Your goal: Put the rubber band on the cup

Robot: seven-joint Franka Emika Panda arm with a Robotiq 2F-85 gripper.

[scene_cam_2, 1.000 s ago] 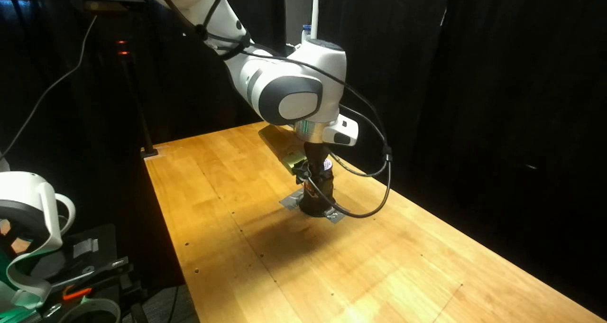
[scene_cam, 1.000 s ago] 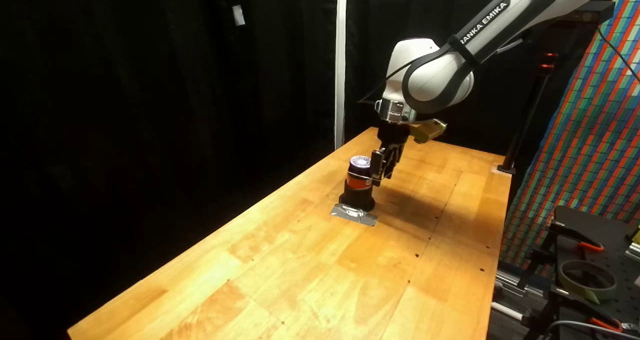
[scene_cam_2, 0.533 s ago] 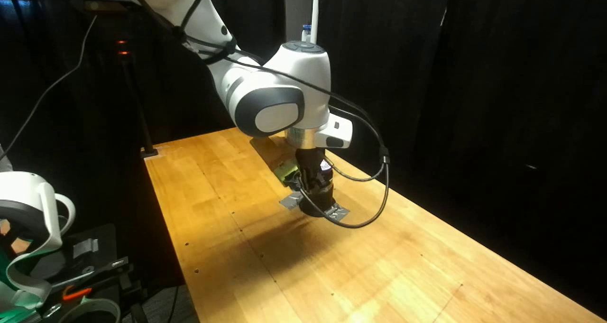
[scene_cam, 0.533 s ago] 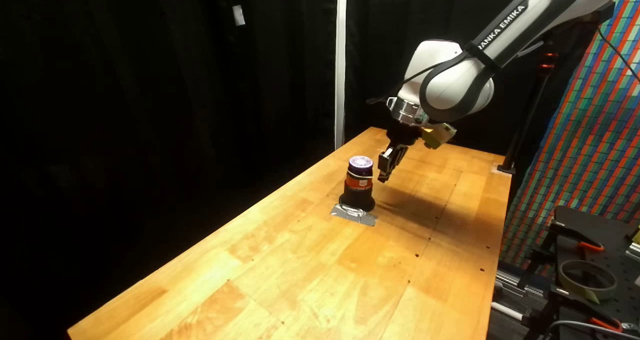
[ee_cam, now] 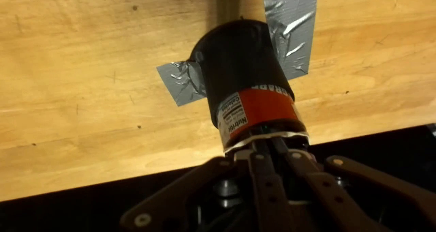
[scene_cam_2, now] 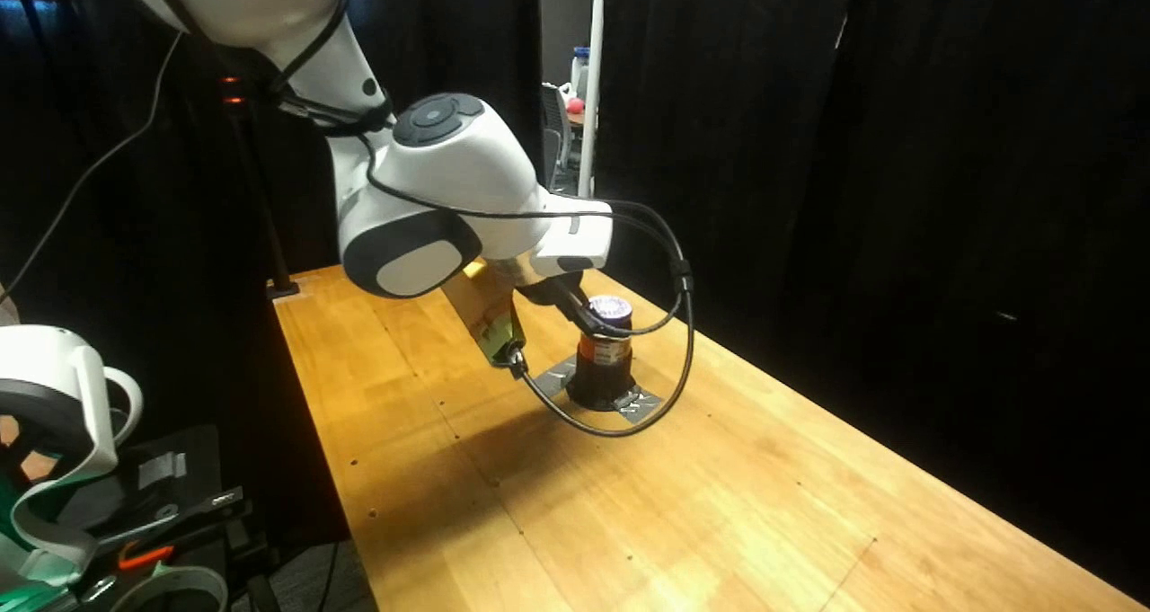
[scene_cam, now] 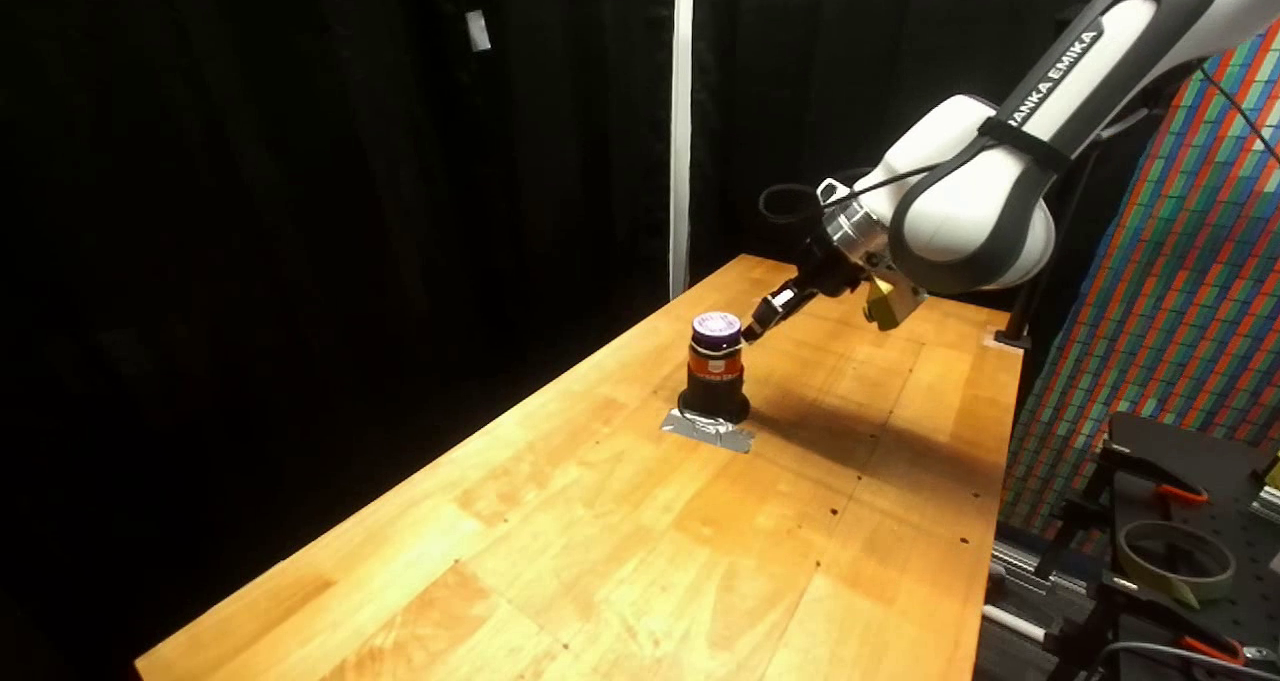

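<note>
Jaws: one pair, pressed together or very nearly so, tips at the band [ee_cam: 287, 134]; you could not tell whether they pinched it or only pushed.

Band: one, thin, pale, looped round the cup [scene_cam: 715, 369] just below its lid [scene_cam: 716, 323]; the far side was hidden.

Cup: one, dark, with orange label [ee_cam: 269, 104], standing on the worktop [scene_cam: 640, 531]. Its top leaned slightly away from your jaws; half a second earlier it had stood straighter, the base [scene_cam: 712, 403] in the same spot.

Tape [ee_cam: 293, 34]: grey, two strips, at the cup's base.

Arm [scene_cam_2: 467, 172]: one, white. Half a second earlier you had held the jaws more upright and apart from the cup; by this moment they slanted in and reached its side at band height.

Curtains [scene_cam: 350, 211]: black, behind the worktop.

Bearing on the task: the loop appeared to be on already, so you were probably seating or levelling it, close to the end. A harder push risked tipping the cup or springing the band off over the lid.
</note>
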